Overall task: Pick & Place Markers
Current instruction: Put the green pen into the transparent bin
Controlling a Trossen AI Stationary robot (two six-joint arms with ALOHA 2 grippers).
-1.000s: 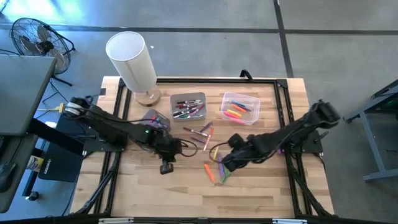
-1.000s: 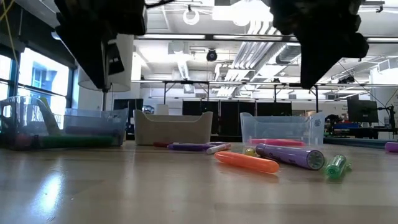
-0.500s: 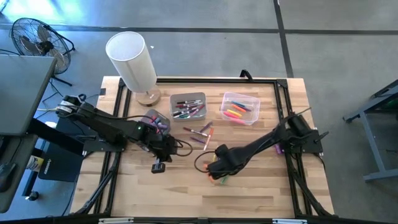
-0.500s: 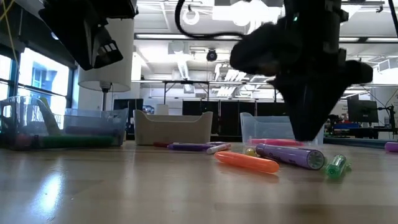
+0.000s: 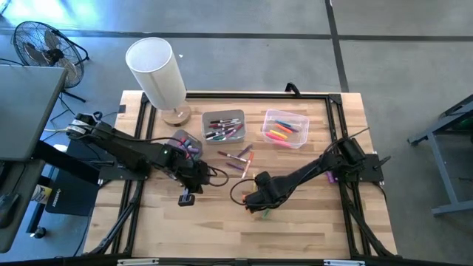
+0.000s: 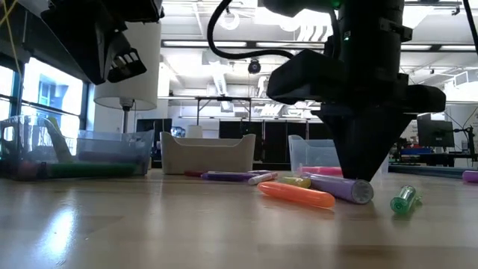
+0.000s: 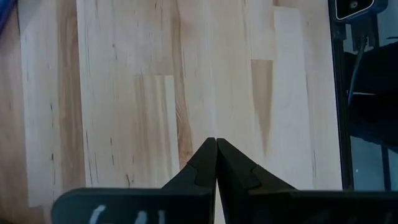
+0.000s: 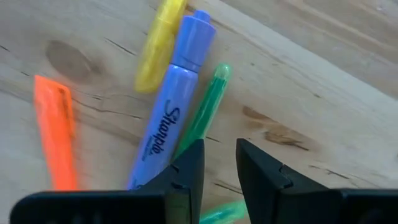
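Markers (image 8: 166, 118) lie loose on bench (image 5: 310, 222), mid-front: purple, green, yellow close together, orange a little apart. Your right gripper (image 8: 219, 163) sits low over them, jaws slightly apart beside green one, set to pinch. Left gripper (image 7: 216, 163) hovers over bare bench, jaws together, waiting.

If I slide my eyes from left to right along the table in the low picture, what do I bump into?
Clear bin → grey bin → purple pen → orange marker → purple marker, with the right claw down on it → green marker.
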